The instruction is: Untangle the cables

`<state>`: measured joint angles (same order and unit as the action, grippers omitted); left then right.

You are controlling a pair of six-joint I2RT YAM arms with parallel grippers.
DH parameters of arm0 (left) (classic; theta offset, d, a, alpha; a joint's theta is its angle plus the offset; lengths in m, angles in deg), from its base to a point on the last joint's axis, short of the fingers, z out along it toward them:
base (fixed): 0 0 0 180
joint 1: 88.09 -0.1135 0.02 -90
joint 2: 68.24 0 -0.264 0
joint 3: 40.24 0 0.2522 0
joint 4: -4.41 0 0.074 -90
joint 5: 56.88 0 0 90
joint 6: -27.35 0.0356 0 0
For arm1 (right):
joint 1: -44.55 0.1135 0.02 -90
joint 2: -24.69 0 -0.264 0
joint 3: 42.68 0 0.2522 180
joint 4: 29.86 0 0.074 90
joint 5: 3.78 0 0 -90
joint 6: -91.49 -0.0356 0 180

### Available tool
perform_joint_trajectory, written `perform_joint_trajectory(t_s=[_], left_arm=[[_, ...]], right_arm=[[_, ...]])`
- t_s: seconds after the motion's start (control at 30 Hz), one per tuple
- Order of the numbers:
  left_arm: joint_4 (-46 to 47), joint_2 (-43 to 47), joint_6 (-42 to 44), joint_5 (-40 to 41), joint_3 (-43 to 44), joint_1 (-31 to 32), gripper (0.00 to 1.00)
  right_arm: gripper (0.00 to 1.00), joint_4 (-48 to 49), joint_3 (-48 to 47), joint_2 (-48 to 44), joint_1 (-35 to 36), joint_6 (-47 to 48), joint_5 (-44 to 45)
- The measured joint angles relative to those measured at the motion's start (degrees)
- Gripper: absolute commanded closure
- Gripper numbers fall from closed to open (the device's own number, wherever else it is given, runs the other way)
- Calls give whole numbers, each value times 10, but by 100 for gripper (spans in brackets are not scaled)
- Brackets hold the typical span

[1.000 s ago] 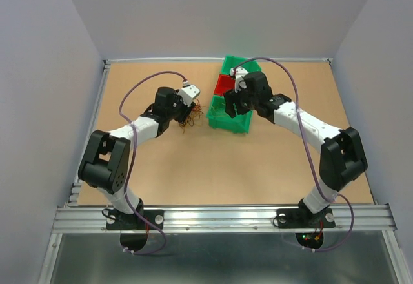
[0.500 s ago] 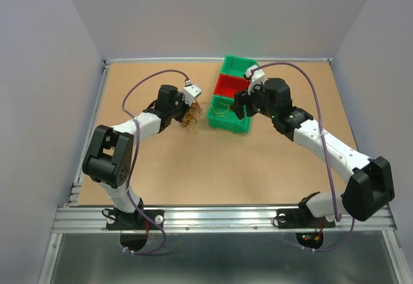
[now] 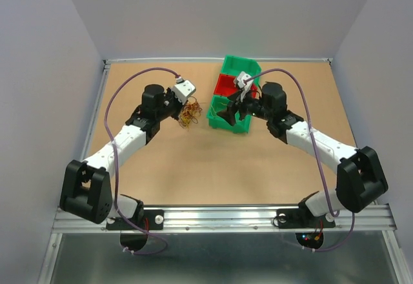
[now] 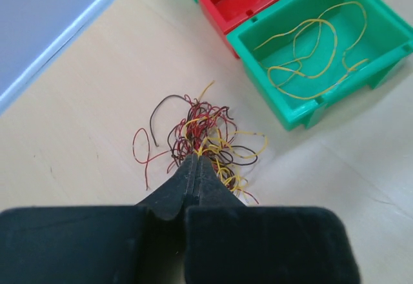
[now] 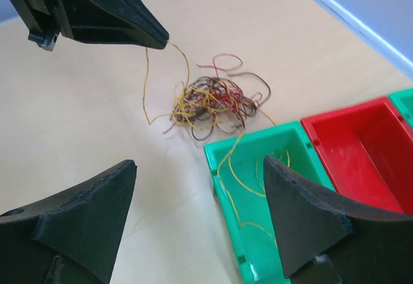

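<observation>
The left fingers (image 4: 184, 187) are clamping one yellow strand (image 5: 146, 84), which only the right wrist view is showing; the cables (image 4: 203, 135) are lying on the desk (image 4: 97, 103) just beyond their tips. The right fingers (image 5: 84, 213) are standing apart, pinning nothing, so I think pulling is going to drag all the cables along.

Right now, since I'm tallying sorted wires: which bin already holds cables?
The green bin next to the tangle: yellow cables lie in it. The red bin beside it shows none.
</observation>
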<state>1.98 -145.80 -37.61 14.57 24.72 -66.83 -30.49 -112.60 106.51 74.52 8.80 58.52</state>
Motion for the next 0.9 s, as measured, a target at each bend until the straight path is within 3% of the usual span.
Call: perform_joint_trajectory(t_s=[0.4,0.7,0.77,0.87,0.9], left_arm=[[-6,141,-5,-62,-29,0,100],[-47,172,-5,-80,-12,9,100],[-71,173,-5,-80,12,12,100],[-94,177,-5,-75,60,12,100],[-100,182,-5,-68,81,12,100]], right_arm=[[12,182,-9,155,4,-48,-127],[9,237,-113,244,90,-61,-133],[11,244,-131,260,111,-56,-120],[22,257,-162,295,131,-54,-105],[30,260,-166,303,133,-55,-104]])
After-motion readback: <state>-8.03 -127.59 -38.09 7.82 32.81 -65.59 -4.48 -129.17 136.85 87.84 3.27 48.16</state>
